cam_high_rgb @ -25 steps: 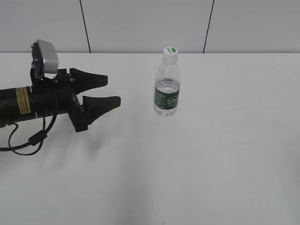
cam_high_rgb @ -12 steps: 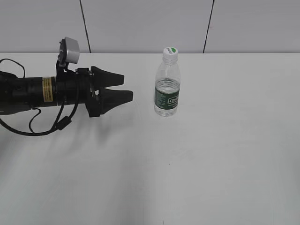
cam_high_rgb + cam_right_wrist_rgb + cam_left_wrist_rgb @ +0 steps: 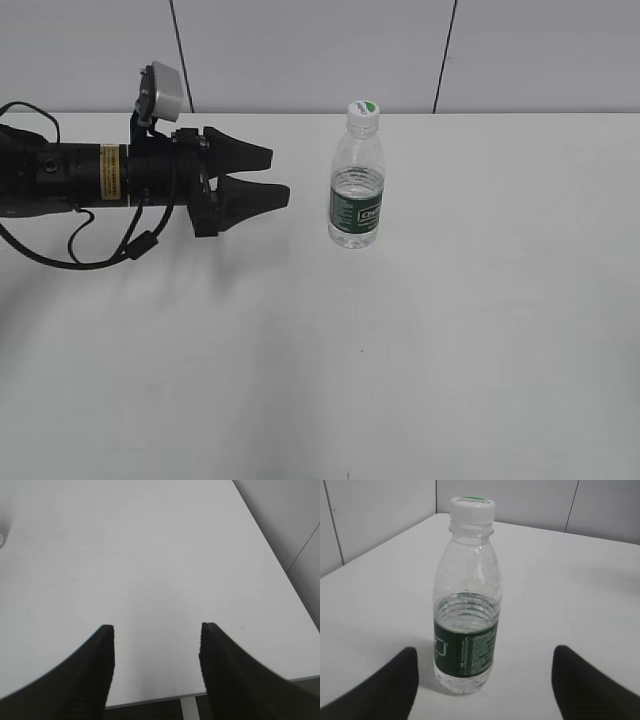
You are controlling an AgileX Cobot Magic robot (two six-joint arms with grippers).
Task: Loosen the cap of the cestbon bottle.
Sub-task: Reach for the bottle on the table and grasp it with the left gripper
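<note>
left tool (image 3: 279, 175) moved nearer cestbon bottle (image 3: 356, 190) | both tools apart, right tool (image 3: 156, 645) too | bare table (image 3: 450, 340) between

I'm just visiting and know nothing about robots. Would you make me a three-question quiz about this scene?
1. True or false: the cap is still on the bottle.
2. The left gripper is: A) clamped on the bottle, B) open beside it without touching, C) lying on the table.
3. Fill in: the bottle's label is dark ____.

Key: 1 true. 2 B. 3 green.
</note>
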